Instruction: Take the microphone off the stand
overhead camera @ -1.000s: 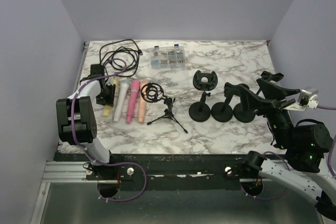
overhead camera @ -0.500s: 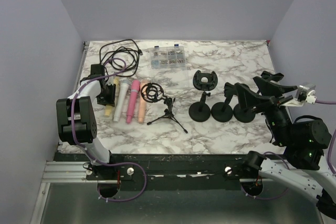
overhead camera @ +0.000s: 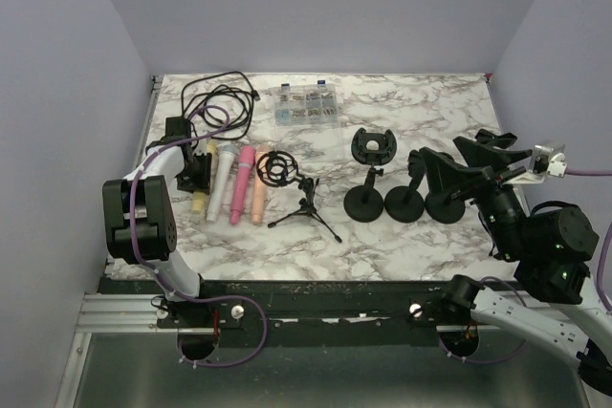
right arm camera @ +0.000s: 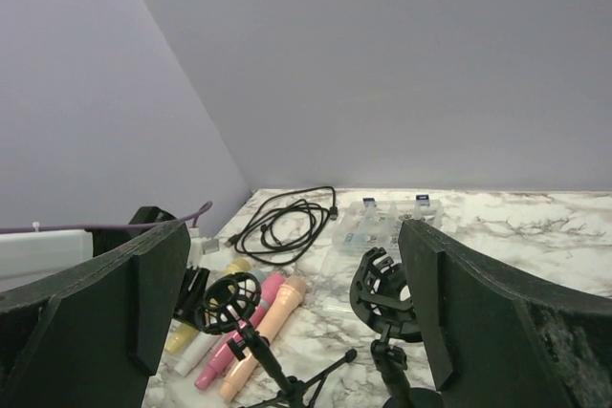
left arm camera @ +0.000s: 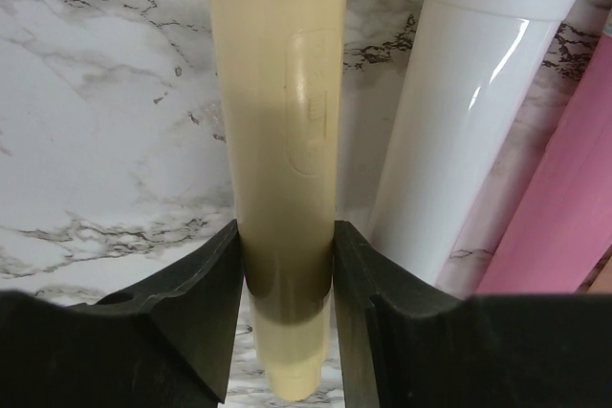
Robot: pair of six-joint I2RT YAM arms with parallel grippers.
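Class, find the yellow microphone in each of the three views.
Top view: yellow microphone at the row's left end, under the left gripper.
Left wrist: centre, between the fingers.
Right wrist: lower left.
Shared landmark: the white microphone beside it.

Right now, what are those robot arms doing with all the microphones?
The left fingers are closed on the sides of the pale yellow microphone. It lies flat on the marble table, next to a white microphone and a pink microphone. The right fingers are wide open, up in the air on the right, holding nothing. The black stands in the middle do not seem to hold any microphone.
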